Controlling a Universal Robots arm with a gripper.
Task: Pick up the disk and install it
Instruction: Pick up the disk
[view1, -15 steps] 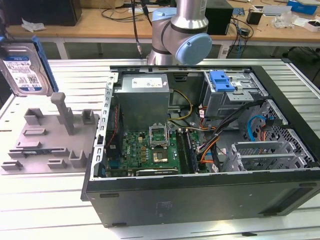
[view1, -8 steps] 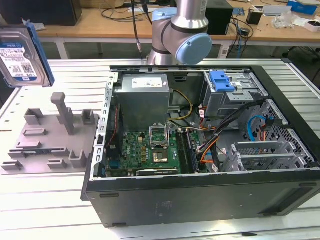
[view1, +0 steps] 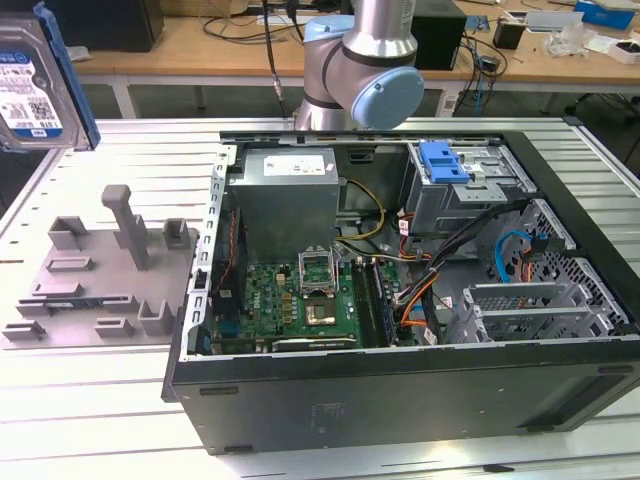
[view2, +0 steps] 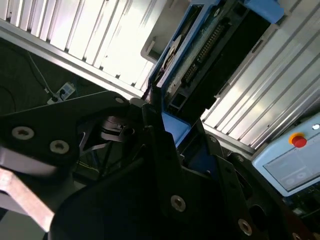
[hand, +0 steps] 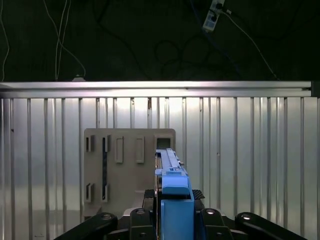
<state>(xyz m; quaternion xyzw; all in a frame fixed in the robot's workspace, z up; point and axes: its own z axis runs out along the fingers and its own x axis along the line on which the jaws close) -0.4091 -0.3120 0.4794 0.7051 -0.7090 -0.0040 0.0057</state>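
Blue side rails mark the disk (hand: 170, 165), which stands edge-on between the jaws of the gripper (hand: 175, 212). The jaws are clamped on one end of it, holding it in the air, with the grey fixture plate (hand: 125, 165) and slatted table (hand: 250, 165) beyond. In the exterior view the disk (view1: 25, 90) hangs high at that view's left, well apart from the open computer case (view1: 400, 410). Held by one end, it could tilt or slip. Loose cables (view1: 450, 240) beside the drive cage (view1: 480, 190) might snag it. Pad contact is hidden behind the gripper body, and the frame edge cuts the disk off.
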